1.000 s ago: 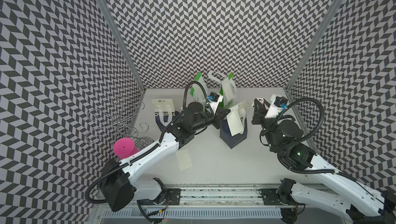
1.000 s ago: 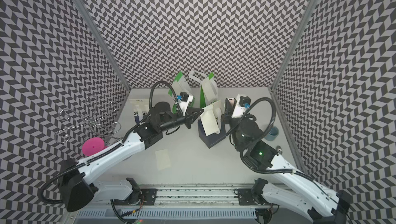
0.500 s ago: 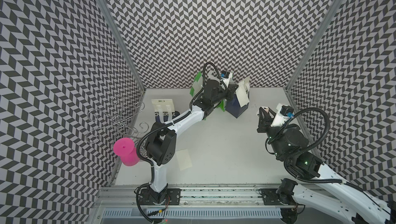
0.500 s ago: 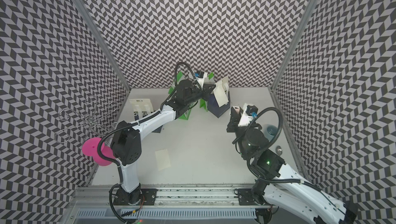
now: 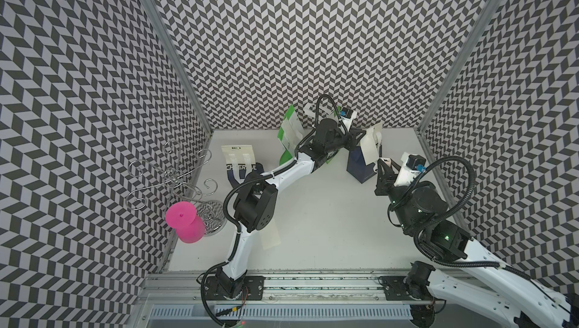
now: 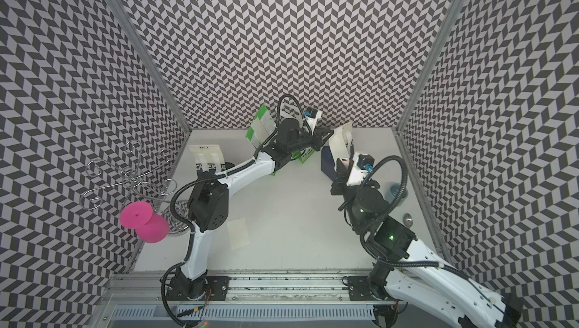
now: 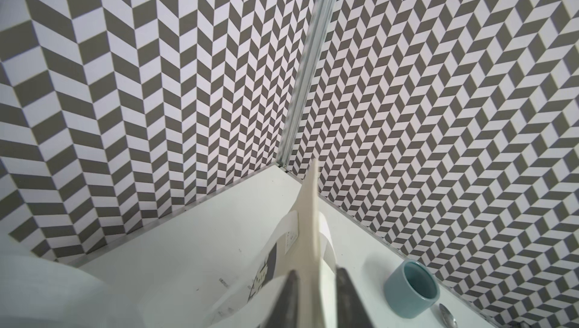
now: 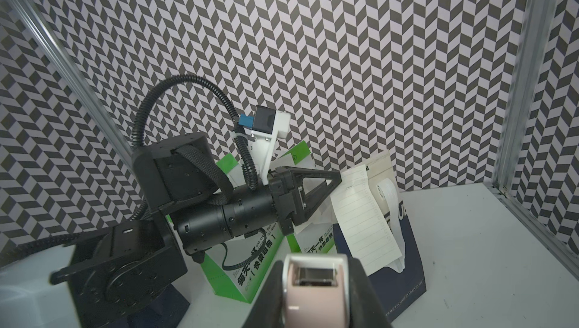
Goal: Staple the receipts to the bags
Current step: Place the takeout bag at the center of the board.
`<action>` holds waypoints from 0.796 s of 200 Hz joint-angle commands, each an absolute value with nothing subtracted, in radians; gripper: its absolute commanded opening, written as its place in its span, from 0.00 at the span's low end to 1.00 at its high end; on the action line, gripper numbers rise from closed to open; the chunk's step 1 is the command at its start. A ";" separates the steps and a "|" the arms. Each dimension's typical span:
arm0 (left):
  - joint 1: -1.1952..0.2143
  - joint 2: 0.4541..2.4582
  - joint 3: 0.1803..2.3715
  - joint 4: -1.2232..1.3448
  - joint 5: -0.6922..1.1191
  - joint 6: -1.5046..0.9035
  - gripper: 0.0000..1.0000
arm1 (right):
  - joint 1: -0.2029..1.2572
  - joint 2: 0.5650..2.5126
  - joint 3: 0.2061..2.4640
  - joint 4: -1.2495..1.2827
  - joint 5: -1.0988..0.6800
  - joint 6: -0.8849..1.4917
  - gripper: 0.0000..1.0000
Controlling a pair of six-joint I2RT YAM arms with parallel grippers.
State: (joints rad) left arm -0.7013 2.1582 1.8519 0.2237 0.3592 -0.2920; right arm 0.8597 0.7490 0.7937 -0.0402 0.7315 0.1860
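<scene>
With the back wall as 12 o'clock and the arm rail as 6, the standing navy bag [image 5: 360, 169] is at about 1 o'clock on the desk [image 5: 329, 216]. A receipt [image 8: 363, 223] lies against its upper face. Its long axis is nearly upright and a little tilted, and its lined side faces 5 o'clock. The top edge rises above the bag's mouth and the lower end hangs partway down the navy side. The slip is pale cream, ruled with faint lines, with a band of small print at the top. A white strap handle curls just beside it.

The left gripper [image 5: 359, 140] reaches in from 9 o'clock to the receipt's top edge. In the left wrist view its jaws stand slightly apart, with the paper edge-on between them. The right gripper [image 5: 384, 166], at 5 o'clock of the bag, has its jaws closed on a pink-and-white stapler [image 8: 315, 282]. The stapler's mouth points toward 11 o'clock, at the bag.

A green-and-white bag [image 5: 290, 130] stands at 12 o'clock, leaning. A second green bag [image 8: 316, 248], with black lettering on its white face, stands between it and the navy one, partly behind the left arm.

A navy-and-cream bag [image 5: 239, 160] lies flat at 10 o'clock, long axis 12 to 6, cream end toward 12 and "CHEERFUL" across it. A loose receipt [image 5: 270, 235] lies flat at 7 o'clock, partly under the left arm, with its long axis about 12 to 6.
</scene>
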 commanded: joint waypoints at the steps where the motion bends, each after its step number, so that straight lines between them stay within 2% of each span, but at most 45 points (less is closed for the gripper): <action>1: -0.711 2.151 1.893 0.216 0.388 -0.296 0.38 | 0.859 0.746 0.844 -0.047 0.725 0.209 0.00; 59: -0.721 2.035 1.815 0.274 0.412 -0.339 0.62 | 0.859 0.737 0.903 -0.182 0.677 0.262 0.00; 102: -0.737 1.838 1.736 0.286 0.393 -0.329 0.73 | 0.860 0.741 0.951 -0.314 0.608 0.301 0.00; 159: -0.741 1.373 1.318 0.299 0.309 -0.365 0.87 | 0.859 0.886 0.954 -0.468 0.387 0.327 0.00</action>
